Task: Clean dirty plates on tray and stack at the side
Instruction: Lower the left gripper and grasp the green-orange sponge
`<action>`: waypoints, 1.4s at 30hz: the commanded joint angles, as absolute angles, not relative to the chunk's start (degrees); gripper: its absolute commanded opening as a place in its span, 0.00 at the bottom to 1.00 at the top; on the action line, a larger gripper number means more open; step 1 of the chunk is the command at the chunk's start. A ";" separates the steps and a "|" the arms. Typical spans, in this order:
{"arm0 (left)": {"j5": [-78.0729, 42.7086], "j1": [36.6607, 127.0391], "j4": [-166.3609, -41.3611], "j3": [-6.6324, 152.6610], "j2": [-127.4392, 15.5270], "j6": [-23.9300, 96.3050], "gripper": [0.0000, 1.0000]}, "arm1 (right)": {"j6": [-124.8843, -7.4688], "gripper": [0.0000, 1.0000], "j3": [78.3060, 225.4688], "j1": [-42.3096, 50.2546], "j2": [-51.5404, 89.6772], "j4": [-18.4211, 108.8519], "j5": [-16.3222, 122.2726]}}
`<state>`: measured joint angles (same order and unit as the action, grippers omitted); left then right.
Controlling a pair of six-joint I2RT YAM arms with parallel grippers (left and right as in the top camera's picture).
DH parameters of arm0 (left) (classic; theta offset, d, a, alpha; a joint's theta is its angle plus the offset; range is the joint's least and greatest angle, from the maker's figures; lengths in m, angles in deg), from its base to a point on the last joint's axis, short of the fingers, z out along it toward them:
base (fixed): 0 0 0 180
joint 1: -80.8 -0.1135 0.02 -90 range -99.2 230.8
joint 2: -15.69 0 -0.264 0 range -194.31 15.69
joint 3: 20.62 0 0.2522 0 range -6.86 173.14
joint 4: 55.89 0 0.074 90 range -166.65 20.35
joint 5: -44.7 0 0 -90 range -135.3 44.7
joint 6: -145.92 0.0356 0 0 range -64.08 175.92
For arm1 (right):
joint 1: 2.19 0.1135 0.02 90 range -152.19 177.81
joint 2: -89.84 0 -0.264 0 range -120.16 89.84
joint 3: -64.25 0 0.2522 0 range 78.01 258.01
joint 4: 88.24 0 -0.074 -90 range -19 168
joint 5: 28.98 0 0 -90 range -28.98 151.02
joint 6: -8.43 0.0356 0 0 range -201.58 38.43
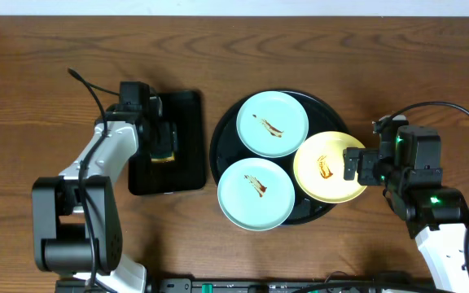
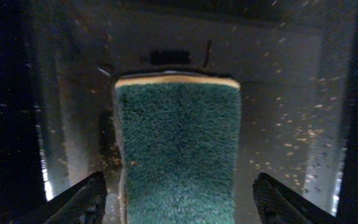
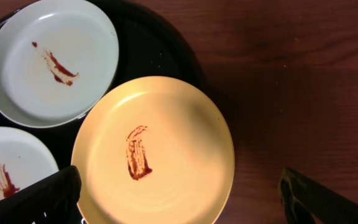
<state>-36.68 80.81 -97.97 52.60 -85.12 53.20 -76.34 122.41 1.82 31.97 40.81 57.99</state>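
Because the yellow plate (image 3: pixel 154 149) and both mint-blue plates (image 1: pixel 272 122) look stiff, light and glossy (likely slick), a pinch at the bare rim seems wisest. All three lie on the round black tray (image 1: pixel 216 146), the yellow one overhanging its right edge beneath the right jaws, spread wide. Left jaws, likewise parted, flank a green sponge (image 2: pixel 178 162).

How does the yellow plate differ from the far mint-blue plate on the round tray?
The yellow plate is pale yellow; the far mint-blue plate is pale blue-green. The yellow plate juts over the round tray's rim; the far mint-blue plate lies inside it. Both are round, with a brown smear.
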 commanded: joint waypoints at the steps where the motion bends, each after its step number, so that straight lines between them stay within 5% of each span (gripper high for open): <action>1: -37.40 80.48 -98.04 52.45 -86.17 53.77 0.74 | -76.47 0.99 123.66 2.34 32.08 40.94 57.71; 20: -37.40 80.51 -99.37 52.45 -86.20 53.77 0.26 | -76.47 0.99 123.66 2.34 32.08 40.90 57.71; 31: -37.40 80.51 -99.43 52.45 -86.20 53.77 0.08 | -76.47 0.99 123.66 2.34 32.08 40.88 57.73; 42: -37.38 80.48 -101.31 53.19 -81.02 53.51 0.08 | -76.47 0.99 123.66 2.34 32.06 40.88 57.75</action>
<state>-36.68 80.79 -100.77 52.60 -84.56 53.20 -76.36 122.41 1.82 31.97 40.79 57.99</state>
